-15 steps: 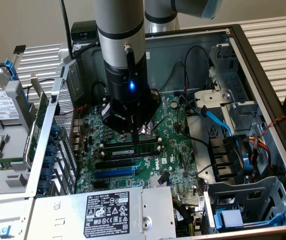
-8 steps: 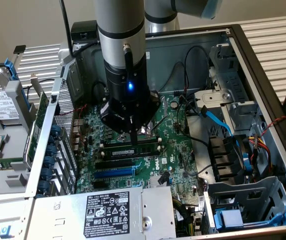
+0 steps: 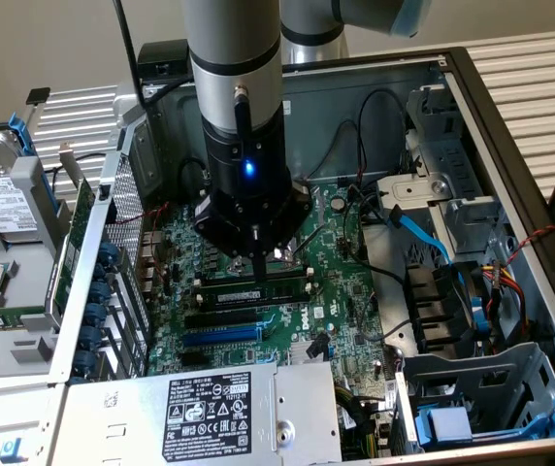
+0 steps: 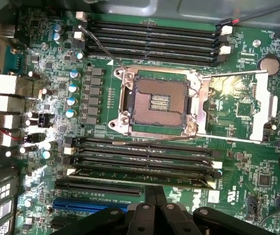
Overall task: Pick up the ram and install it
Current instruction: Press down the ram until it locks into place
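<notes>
**Gripper low over the ram in its slot**

Down inside an open computer case, right above the big green motherboard. Black gripper pointing straight down, with a small blue light glowing higher up on the arm. Fingers pressed together, with nothing held between them. Tip right at the top edge of the ram; hard to say whether touching or just above.

Ram standing on its long edge in one of the long black slots, just under the gripper. More long black slots right beside it, lined up the same way. On the far side of those slots, a square silver socket with its cover swung open.

Near the front edge of the case, a grey metal box with a black label. Toward the exterior view's right, a thin blue cable running past a metal cage.
</notes>
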{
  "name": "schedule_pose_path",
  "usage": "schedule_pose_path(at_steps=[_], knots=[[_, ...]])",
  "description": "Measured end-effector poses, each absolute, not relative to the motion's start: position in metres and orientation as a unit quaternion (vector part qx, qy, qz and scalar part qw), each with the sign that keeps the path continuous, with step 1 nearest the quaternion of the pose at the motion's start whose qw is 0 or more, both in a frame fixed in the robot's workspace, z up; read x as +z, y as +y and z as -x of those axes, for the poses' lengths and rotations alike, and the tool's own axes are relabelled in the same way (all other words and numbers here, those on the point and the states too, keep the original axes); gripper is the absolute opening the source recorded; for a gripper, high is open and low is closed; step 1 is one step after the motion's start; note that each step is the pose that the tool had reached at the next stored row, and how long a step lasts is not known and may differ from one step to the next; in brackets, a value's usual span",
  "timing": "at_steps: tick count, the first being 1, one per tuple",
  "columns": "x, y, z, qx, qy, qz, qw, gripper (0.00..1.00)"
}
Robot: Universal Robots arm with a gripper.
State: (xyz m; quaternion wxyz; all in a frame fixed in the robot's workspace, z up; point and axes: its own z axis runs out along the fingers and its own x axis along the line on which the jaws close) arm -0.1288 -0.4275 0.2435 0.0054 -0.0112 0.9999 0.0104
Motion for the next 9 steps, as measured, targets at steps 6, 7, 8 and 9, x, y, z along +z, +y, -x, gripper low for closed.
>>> schedule_pose_path(at_steps=[6,7,8,9], knots=[[0.2435,-0.4275,0.1288,0.01,1.0,-0.007,0.005,0.11],[0.2435,-0.4275,0.1288,0.01,1.0,-0.007,0.005,0.11],[0.2435,-0.4275,0.1288,0.01,1.0,-0.007,0.005,0.11],[0.2435,-0.4275,0.1288,0.01,1.0,-0.007,0.005,0.11]])
